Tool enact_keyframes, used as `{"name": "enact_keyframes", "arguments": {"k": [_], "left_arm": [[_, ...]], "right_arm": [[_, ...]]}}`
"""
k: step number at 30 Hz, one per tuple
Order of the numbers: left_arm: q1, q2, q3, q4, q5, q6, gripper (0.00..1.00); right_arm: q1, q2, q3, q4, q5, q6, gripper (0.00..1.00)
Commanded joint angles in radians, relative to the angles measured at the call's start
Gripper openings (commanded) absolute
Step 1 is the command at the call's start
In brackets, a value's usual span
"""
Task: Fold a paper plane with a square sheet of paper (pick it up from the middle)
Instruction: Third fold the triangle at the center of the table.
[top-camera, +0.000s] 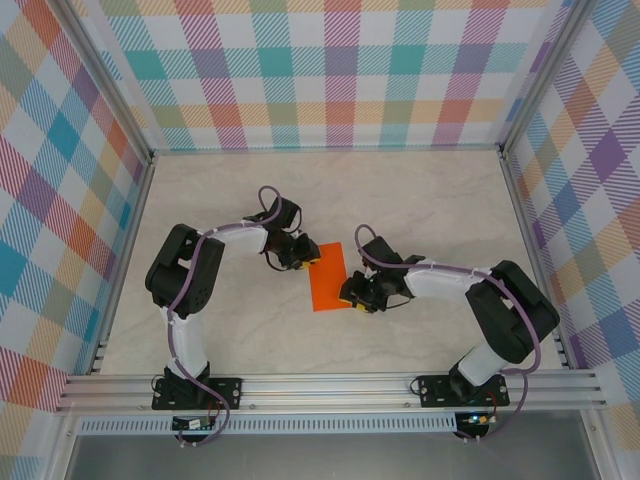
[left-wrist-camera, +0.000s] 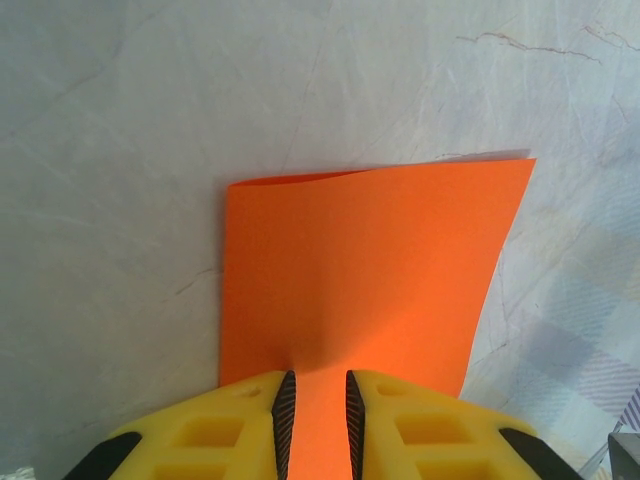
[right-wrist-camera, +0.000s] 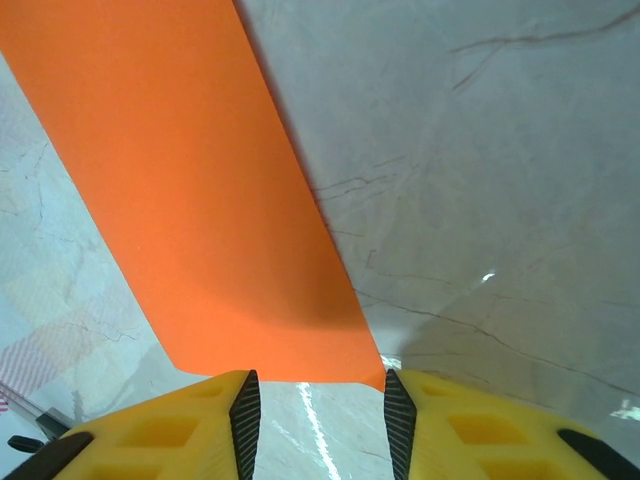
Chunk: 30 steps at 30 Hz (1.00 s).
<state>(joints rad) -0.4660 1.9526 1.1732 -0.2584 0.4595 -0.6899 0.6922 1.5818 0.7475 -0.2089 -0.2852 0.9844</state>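
White-black arms, yellow jaws, purple cables

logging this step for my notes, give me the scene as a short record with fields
paper: orange paper, a rectangle lying on the table
left gripper: at the paper's left edge, towards the far end, jaws narrowly apart
right gripper: at the paper's near right corner, jaws apart
plane shape: not yet formed

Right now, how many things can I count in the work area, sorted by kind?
Orange paper: 1
Robot arms: 2 (left arm, right arm)
Total: 3
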Motion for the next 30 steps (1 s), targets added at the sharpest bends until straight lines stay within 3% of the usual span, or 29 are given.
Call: {"name": "enact_keyframes", "arguments": {"k": [1, 17, 25, 30], "left_arm": [[0.015, -0.014, -0.03, -0.061, -0.024, 0.014, 0.24], [0.015, -0.012, -0.044, -0.054, -0.018, 0.013, 0.24], [0.015, -0.009, -0.044, -0.058, -0.015, 0.017, 0.24], [0.015, -0.007, -0.045, -0.059, -0.009, 0.02, 0.24]], "right_arm": [[0.01, 0.029, 0.015, 0.004, -0.018, 0.015, 0.4], [0.015, 0.068, 0.041, 0.149, -0.047, 0.069, 0.4], [0.013, 0.083, 0.103, 0.121, -0.04, 0.032, 0.42], [0.001, 0.078, 0.132, 0.063, 0.01, -0.016, 0.5]]}}
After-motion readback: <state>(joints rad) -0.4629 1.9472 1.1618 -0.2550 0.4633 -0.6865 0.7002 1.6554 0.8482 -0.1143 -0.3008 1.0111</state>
